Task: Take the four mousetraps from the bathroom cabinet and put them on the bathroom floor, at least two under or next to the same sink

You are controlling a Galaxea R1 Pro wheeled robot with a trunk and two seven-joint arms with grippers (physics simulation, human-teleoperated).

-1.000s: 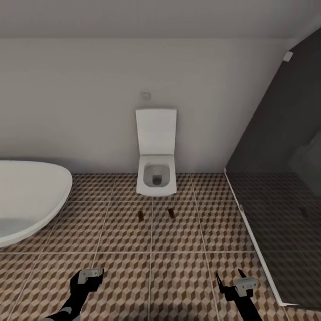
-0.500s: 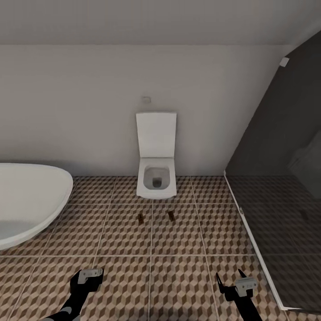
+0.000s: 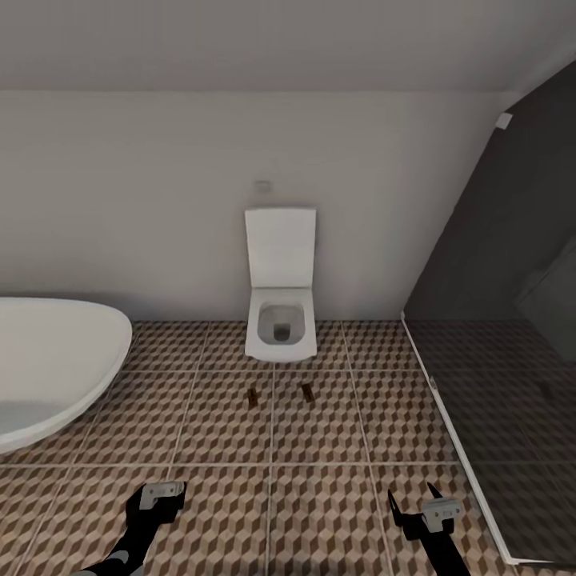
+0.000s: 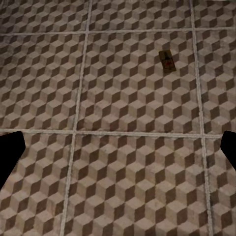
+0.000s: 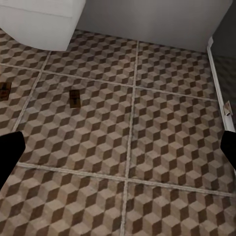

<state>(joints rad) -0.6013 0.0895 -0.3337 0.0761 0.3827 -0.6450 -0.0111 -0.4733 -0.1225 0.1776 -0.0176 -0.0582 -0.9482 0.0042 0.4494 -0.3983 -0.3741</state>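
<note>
Seeing two mousetraps [image 3: 252, 397] [image 3: 306, 390] by the toilet [image 3: 279, 320], both my tools [image 3: 162, 492] [image 3: 416, 506] apart and empty, I risk leaving none beside a sink.

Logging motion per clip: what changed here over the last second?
Only the camera moved: the whole head view slid down the picture and shrank slightly, as if tilting up or backing off. The two mousetraps lie as before on the floor in front of the toilet. Left tool and right tool stay open, holding nothing.
</note>
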